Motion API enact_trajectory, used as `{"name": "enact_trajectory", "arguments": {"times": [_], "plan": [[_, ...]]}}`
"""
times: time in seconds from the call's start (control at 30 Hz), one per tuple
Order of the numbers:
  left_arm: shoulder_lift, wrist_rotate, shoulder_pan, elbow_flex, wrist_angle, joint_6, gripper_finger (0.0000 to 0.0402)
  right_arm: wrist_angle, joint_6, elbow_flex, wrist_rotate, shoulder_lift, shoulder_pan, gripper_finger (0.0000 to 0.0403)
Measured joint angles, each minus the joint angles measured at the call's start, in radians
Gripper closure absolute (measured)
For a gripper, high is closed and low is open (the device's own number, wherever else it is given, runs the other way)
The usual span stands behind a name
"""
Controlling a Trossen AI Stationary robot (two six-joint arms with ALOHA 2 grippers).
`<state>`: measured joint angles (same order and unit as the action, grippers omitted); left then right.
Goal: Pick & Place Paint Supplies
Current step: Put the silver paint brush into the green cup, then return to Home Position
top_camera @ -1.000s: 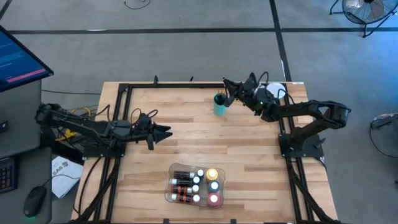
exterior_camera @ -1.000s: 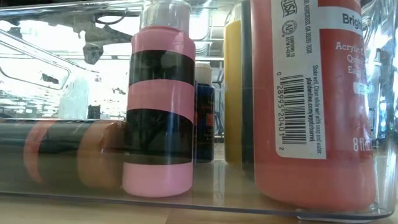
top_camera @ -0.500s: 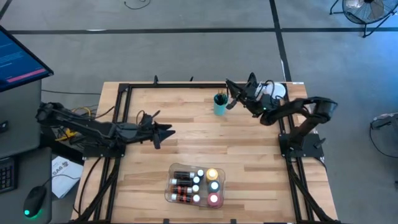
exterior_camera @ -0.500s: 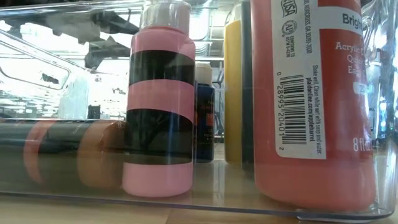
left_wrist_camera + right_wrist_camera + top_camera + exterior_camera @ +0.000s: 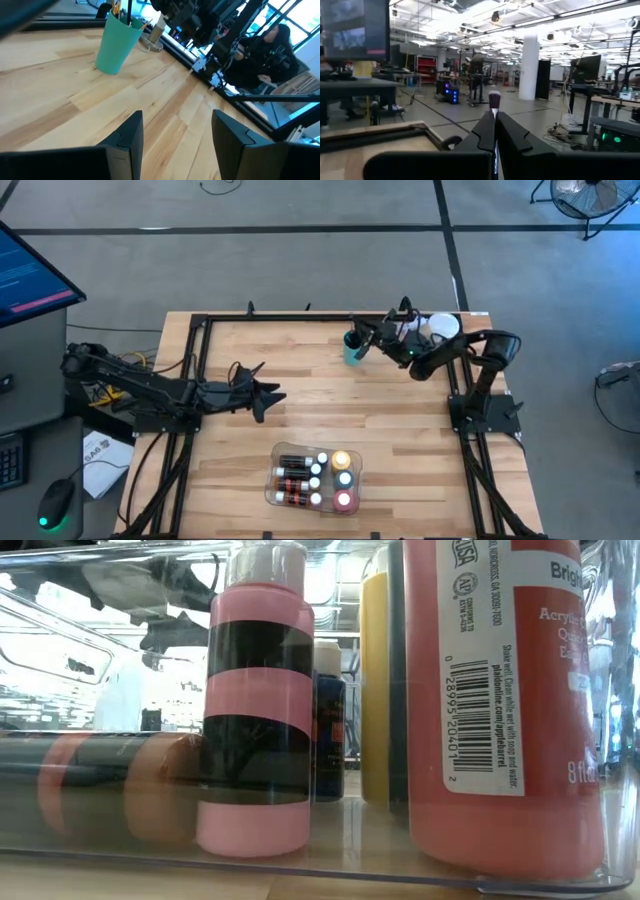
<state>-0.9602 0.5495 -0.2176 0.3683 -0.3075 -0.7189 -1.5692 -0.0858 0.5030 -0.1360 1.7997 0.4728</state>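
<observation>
A thin paint brush point(image 5: 494, 102) stands pinched upright between my right gripper's point(image 5: 362, 338) closed fingers, held just above the teal cup point(image 5: 353, 350) at the table's far right. Paint bottles point(image 5: 314, 477) fill the clear tray point(image 5: 272, 489) at the table's near edge, a pink-and-black one beside an orange one. My left gripper point(image 5: 276, 395) hovers mid-table, fingers apart and holding nothing.

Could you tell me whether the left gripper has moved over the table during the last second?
Barely. In the high view the left gripper has stayed at about the same spot mid-table.
</observation>
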Motion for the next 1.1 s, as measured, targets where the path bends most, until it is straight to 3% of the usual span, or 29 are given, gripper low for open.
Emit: {"name": "enact_trajectory", "arguments": {"times": [0.23, 0.83, 1.1], "plan": [[-0.004, 0.0, 0.0, 0.0, -0.001, 0.0, 0.0261, 0.0, -0.003, 0.001, 0.004, -0.002, -0.004, 0.0396], [-0.004, -0.005, -0.011, 0.0, 0.0, 0.002, 0.0261, 0.0, 0.045, -0.002, 0.005, -0.007, -0.034, 0.0313], [0.032, -0.004, -0.005, 0.0, -0.12, 0.02, 0.0261, 0.001, 0.066, -0.002, 0.006, -0.249, -0.035, 0.0299]]}}
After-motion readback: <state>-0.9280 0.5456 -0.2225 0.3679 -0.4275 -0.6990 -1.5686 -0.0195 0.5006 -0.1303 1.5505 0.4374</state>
